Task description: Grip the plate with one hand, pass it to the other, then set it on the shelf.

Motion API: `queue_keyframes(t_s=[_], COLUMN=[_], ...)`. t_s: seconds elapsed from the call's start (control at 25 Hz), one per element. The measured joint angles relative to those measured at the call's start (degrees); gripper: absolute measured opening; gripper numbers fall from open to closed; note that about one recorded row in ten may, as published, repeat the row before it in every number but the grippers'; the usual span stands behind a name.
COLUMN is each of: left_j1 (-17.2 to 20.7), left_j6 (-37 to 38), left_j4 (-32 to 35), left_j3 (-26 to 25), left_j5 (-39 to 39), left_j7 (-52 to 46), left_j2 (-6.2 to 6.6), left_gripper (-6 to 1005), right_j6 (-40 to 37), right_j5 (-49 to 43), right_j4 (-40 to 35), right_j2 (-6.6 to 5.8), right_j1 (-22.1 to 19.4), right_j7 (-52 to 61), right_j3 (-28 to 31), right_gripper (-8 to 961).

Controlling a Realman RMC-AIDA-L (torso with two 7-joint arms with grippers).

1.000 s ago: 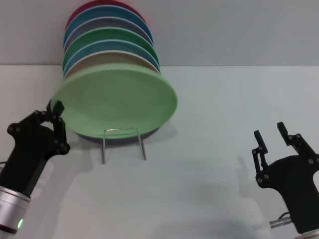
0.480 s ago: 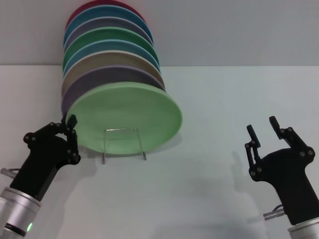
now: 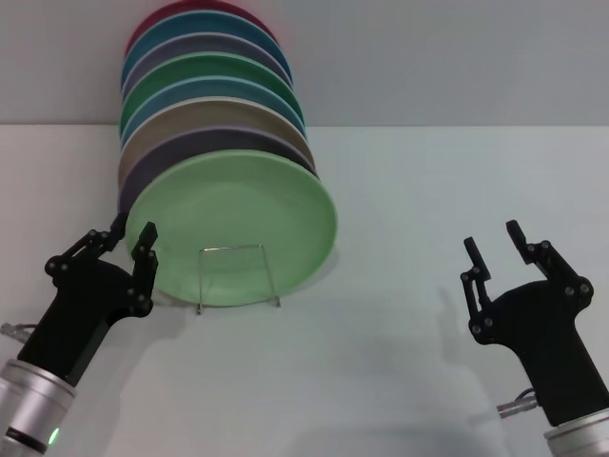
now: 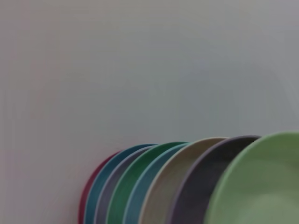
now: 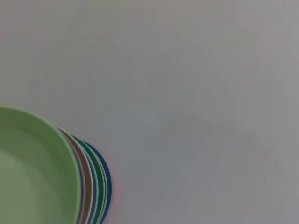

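- Light-green plate point(image 3: 233, 228) standing on edge, tilted back, at the front of a row of plates, resting in the wire shelf point(image 3: 237, 276); face turned toward the head camera.
- Shelf seen as a thin silver upright loop crossing the plate's lower edge, at about 6 o'clock of the plate, feet on the white tabletop point(image 3: 400, 362).
- Behind the plate, toward 11 o'clock, a fanned stack of other plates point(image 3: 205, 86) leaning one against the next: dark purple, beige, blue, green, lavender-grey, teal, red at the very back.
- Left gripper point(image 3: 133, 243) at about 8 o'clock of the plate, just beside its rim; fingers point(image 3: 145, 249) only slightly open, holding nothing; whether a fingertip touches the rim cannot be told.
- Right gripper point(image 3: 495, 248) at about 3 o'clock of the plate, well apart from it, above bare tabletop; fingers point(image 3: 473, 257) partly open and empty.
- Left wrist view: light-green plate point(image 4: 261, 186) nearest, the row of coloured rims fanned beside it against a plain grey background.
- Right wrist view: the plate point(image 5: 32, 172) in one corner with a few coloured rims just behind it, the remainder plain grey surface.
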Motion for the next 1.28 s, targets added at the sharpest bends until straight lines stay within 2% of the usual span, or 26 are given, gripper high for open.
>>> queue_keyframes(t_s=[0.08, 0.28, 0.48, 0.52, 0.64, 0.72, 0.88, 0.92, 1.08, 1.28], left_j1=[0.6, 3.8, 6.1, 6.4, 6.3, 6.0, 5.3, 4.7, 4.3, 3.5], left_j6=[0.8, 6.8, 10.5, 10.9, 11.0, 10.9, 10.3, 9.4, 7.6, 6.6], left_j4=[0.1, 0.7, 0.9, 0.8, 1.0, 1.4, 2.7, 3.0, 2.7, 2.3], left_j3=[0.0, 0.9, 2.6, 2.4, 1.8, 0.1, -4.3, -6.5, -9.9, -12.7], left_j5=[0.0, 0.2, 0.2, 0.1, -0.2, -0.3, -0.4, -0.4, -0.3, -0.3], left_j7=[0.0, 0.0, -0.1, -0.6, -2.7, -5.9, -10.6, -11.4, -11.4, -11.0], left_j2=[0.05, 0.08, 0.02, -0.03, -0.02, 0.09, 0.19, 0.15, -0.06, -0.15], left_gripper=[124, 388, 472, 501, 590, 649, 717, 734, 801, 814], right_j6=[0.3, 1.5, 1.5, 1.7, 2.1, 3.8, 4.6, 4.7, 4.6, 4.0], right_j5=[0.0, 1.4, 2.0, 2.1, 2.1, 2.1, 2.1, 2.1, 2.1, 2.1], right_j4=[-0.1, -1.1, -5.0, -8.0, -11.2, -15.2, -17.7, -18.5, -18.9, -19.2], right_j2=[0.02, 0.08, -0.09, -0.15, -0.15, -0.27, -0.3, -0.22, -0.16, -0.05], right_j1=[0.1, 1.0, 2.5, 3.6, 5.0, 6.8, 8.1, 8.5, 9.0, 9.6], right_j7=[0.0, 2.0, 11.5, 16.5, 21.9, 28.9, 33.1, 34.1, 34.3, 34.3], right_j3=[0.4, 2.2, 4.7, 5.3, 5.4, 5.6, 6.2, 6.4, 7.3, 8.8], right_gripper=[398, 404, 411, 412, 416, 419, 424, 469, 649, 657])
